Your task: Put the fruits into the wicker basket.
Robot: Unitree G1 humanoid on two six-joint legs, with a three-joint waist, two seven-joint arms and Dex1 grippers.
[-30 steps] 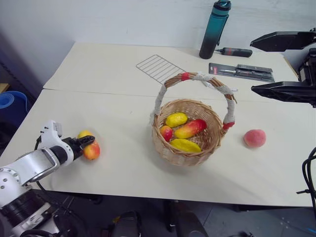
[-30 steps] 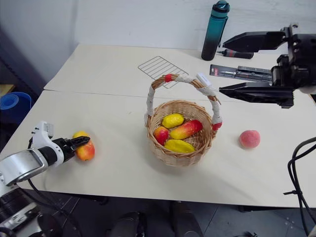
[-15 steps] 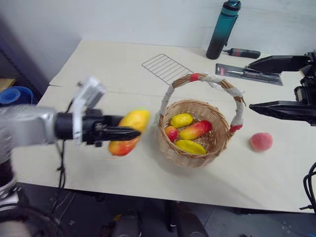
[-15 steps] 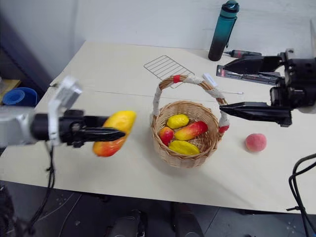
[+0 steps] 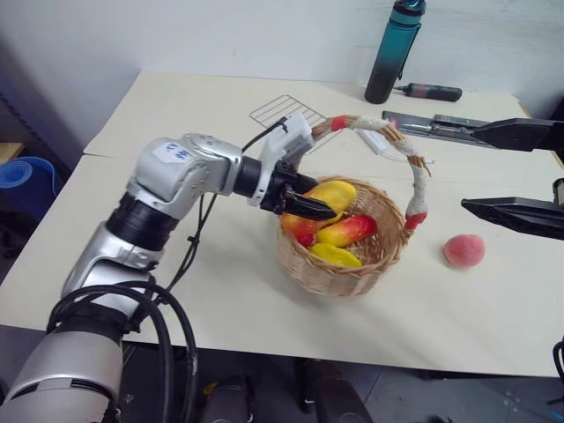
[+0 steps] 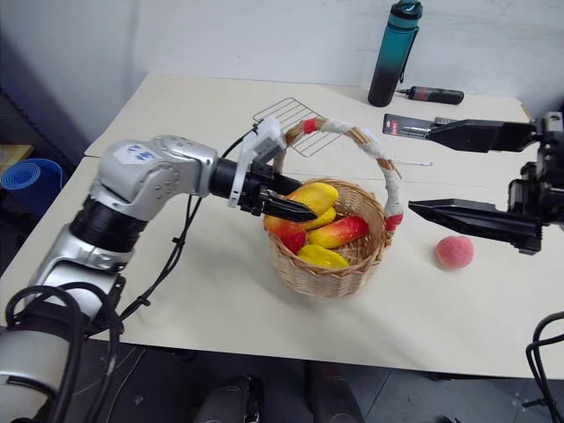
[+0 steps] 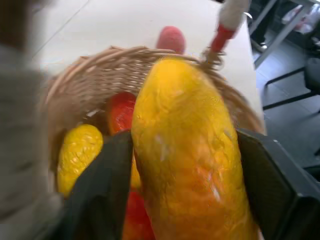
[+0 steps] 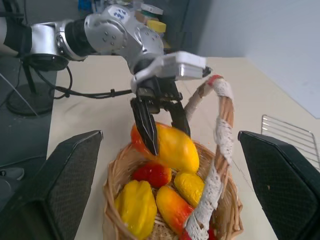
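Over the wicker basket (image 5: 339, 264), left pincer (image 5: 310, 207) level, fingers either side of the mango (image 5: 322, 200); right pincer (image 6: 441, 172) wide, empty.

Tan woven wicker basket (image 6: 352, 273), yellow-orange mango (image 6: 304, 201), pink peach (image 6: 454, 252), teal bottle (image 6: 389, 55).

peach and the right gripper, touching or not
Apart. In the right eye view the peach lies on the table below the open right gripper, with bare tabletop between it and the lower finger.
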